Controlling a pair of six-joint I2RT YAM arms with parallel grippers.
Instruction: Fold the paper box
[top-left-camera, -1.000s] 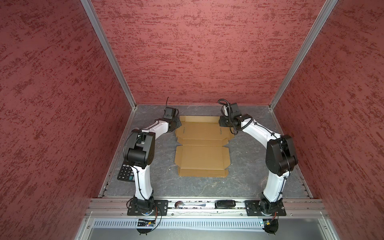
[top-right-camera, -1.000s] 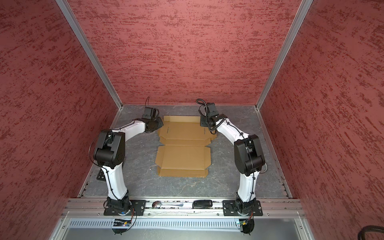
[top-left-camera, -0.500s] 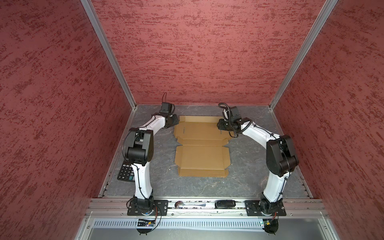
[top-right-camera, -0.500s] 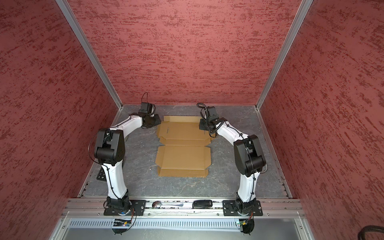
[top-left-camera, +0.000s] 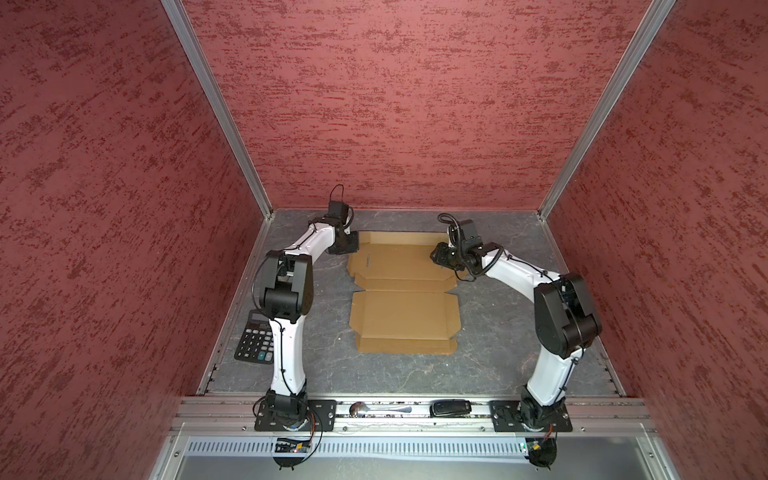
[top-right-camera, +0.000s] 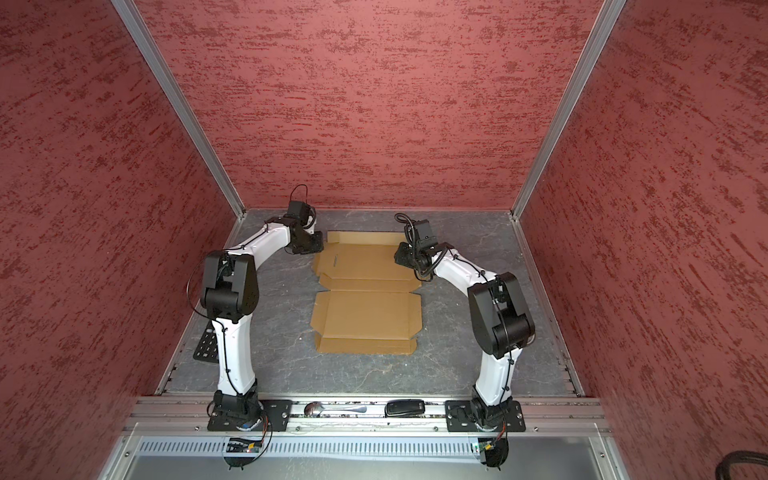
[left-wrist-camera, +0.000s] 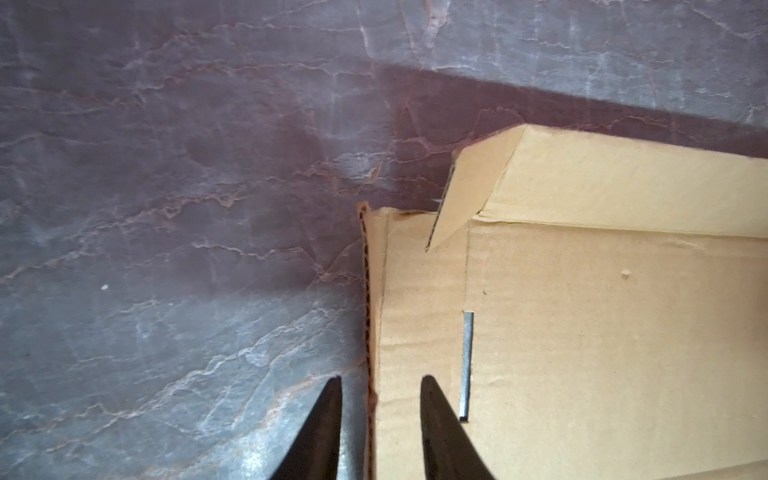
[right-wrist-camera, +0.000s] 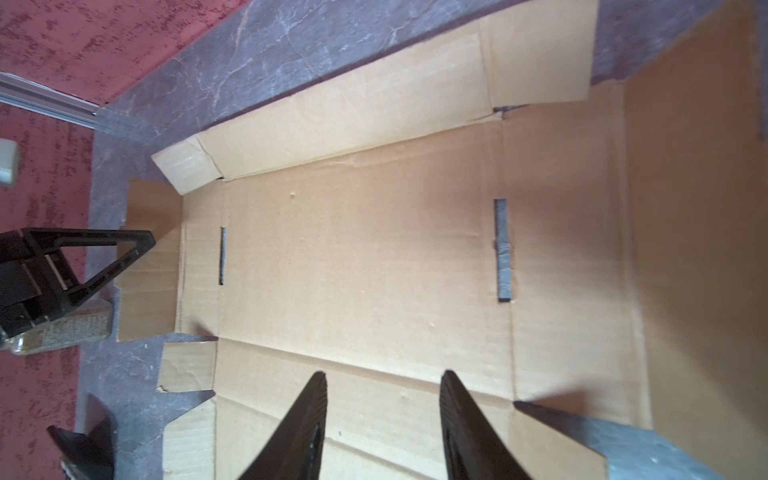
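1. The bench (top-left-camera: 498, 332) is a grey, veined surface.
2. The paper box (top-left-camera: 403, 316) lies opened out flat on the middle of the bench in both top views. All places below are given from it. Its panels run in a row from the near edge to the far edge. A small corner tab (left-wrist-camera: 469, 195) at its far left corner is tilted upward.
3. The left hand (left-wrist-camera: 378, 415) is at the far left corner of the paper box. Its fingers are spread and straddle the outer edge of the left side flap, one over bare bench and one over cardboard. Contact cannot be determined.
4. The right hand (right-wrist-camera: 382, 415) is at the far right edge of the paper box. Its fingers are spread above the panel, with nothing between them.
5. A calculator (top-left-camera: 254, 338) lies well left of the paper box.
6. A spoon (top-left-camera: 374, 409) lies on the rail beyond the paper box's near edge.
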